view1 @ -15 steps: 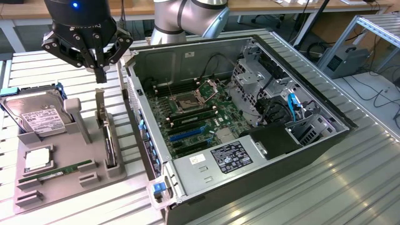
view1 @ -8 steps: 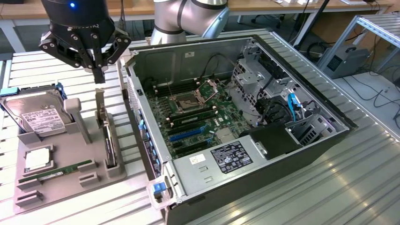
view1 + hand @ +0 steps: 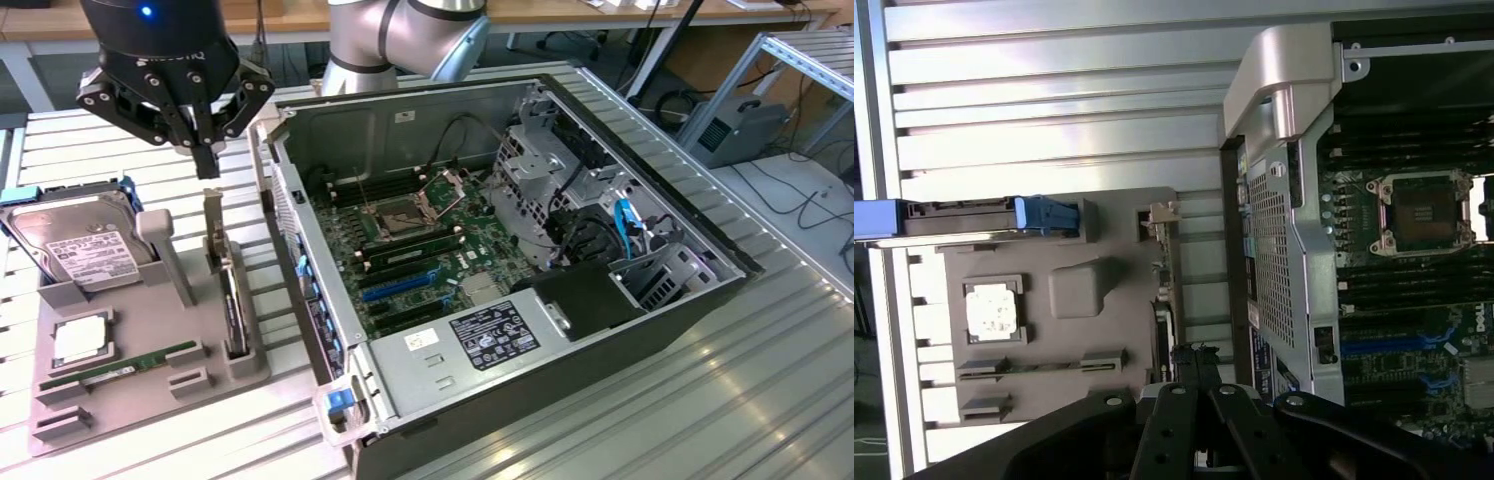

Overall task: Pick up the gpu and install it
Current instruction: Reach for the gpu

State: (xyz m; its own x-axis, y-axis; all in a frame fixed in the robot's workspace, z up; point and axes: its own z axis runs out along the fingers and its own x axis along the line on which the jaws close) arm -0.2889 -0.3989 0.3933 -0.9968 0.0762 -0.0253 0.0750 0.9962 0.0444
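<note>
Exterior view shows the pincer (image 3: pixel 207 165), closed on nothing, above the gray tray (image 3: pixel 127 400), where the gpu (image 3: pixel 234 300) stands on edge in a slot; it looks stiff, light and fragile, likely best pinched along its top edge, off the fan.

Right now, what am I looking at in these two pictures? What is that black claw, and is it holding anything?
The black claw is a gripper on the end of a robot arm. One picture comes from a camera off to the side, the other from a camera on the arm's wrist, looking past the claw. On the metal table sits an open computer case, its motherboard bare. Beside it a grey tray carries a hard drive, a processor chip, a memory stick and the gpu, standing on edge. The gripper is shut, holds nothing, and hangs above the gpu.
</note>
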